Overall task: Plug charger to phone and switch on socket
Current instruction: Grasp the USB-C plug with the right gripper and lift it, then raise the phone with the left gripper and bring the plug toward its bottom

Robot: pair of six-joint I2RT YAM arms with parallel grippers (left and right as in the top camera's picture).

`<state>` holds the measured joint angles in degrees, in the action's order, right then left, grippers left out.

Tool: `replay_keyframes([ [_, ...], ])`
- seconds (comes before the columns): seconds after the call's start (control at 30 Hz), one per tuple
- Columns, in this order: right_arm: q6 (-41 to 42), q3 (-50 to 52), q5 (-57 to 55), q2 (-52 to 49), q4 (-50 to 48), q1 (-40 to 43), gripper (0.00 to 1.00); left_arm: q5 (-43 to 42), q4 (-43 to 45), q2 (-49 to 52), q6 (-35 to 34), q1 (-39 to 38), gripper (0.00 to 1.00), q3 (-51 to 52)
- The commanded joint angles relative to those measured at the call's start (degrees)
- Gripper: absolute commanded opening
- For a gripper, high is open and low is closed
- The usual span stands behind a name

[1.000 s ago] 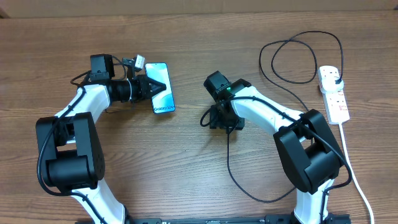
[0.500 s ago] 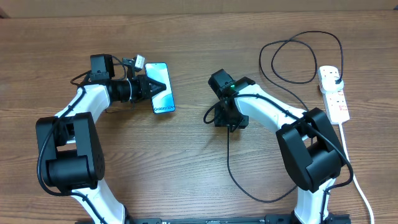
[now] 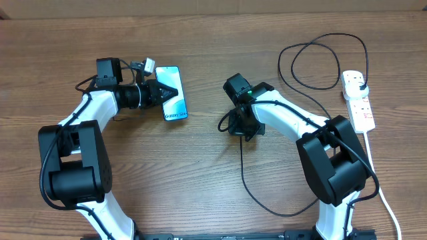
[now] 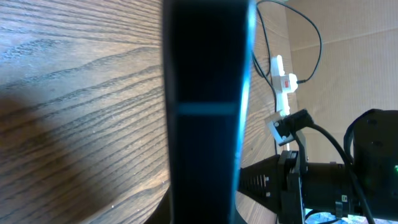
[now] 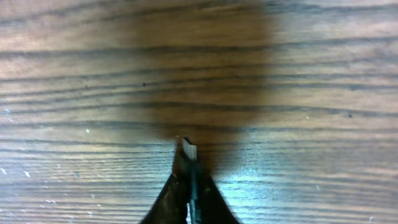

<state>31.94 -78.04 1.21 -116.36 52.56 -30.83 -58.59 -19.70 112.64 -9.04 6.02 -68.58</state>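
Note:
The phone (image 3: 175, 100) lies at the left with its blue-teal screen lit. My left gripper (image 3: 168, 94) is shut on one of its long edges; in the left wrist view the phone (image 4: 205, 106) fills the middle as a dark edge-on band. My right gripper (image 3: 239, 129) is at mid-table, pointing down, shut on the connector tip (image 5: 189, 149) of the charger cable (image 3: 244, 175). The tip sticks out past the closed fingers (image 5: 188, 177) just above the wood. The cable loops round to its black plug (image 3: 360, 81) in the white socket (image 3: 360, 107) at the far right.
The socket's thick white cord (image 3: 380, 190) runs down the right edge of the table. The thin black cable makes a loop (image 3: 320, 60) at the upper right. The socket (image 4: 283, 84) and the right arm (image 4: 348, 168) also show in the left wrist view.
My right gripper has shifted slightly to the right with the connector tip, and the cable below it has swung a little to the left. The left arm and phone have not moved.

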Motion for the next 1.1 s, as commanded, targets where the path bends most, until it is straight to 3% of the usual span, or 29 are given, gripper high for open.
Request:
replay_keyframes([
  [0.0,-0.42,1.09,-0.9,-2.51,1.38,0.04,0.29,-3.02,0.24,0.5,-0.44,1.16,0.04,-0.04],
  [0.17,-0.42,1.09,-0.9,-2.51,3.43,0.04,0.36,-3.54,0.24,0.5,-0.44,1.77,0.04,-0.04],
  [0.3,-0.42,1.09,-0.81,-2.51,3.1,0.04,0.16,-4.5,0.26,0.5,-0.42,1.84,0.04,-0.04],
  [0.4,-0.44,1.09,0.22,-2.51,2.67,0.04,0.13,-4.5,0.26,0.5,-0.42,1.84,0.04,-0.04],
  [0.5,-0.46,1.09,0.46,-2.51,2.34,0.04,0.04,-4.48,0.28,0.5,-0.42,1.84,0.05,-0.04],
  [0.73,-0.87,1.07,1.95,-2.49,2.62,0.07,0.04,-1.05,1.05,0.5,0.28,1.79,0.04,-0.04],
  [0.87,-4.37,1.09,3.15,-1.49,2.62,0.07,0.04,-4.02,-0.22,0.5,-1.14,2.32,0.04,-0.04],
  [1.07,-13.51,1.09,19.45,4.81,-0.85,0.28,0.04,-8.22,-0.13,0.5,1.75,2.97,0.04,0.02],
])
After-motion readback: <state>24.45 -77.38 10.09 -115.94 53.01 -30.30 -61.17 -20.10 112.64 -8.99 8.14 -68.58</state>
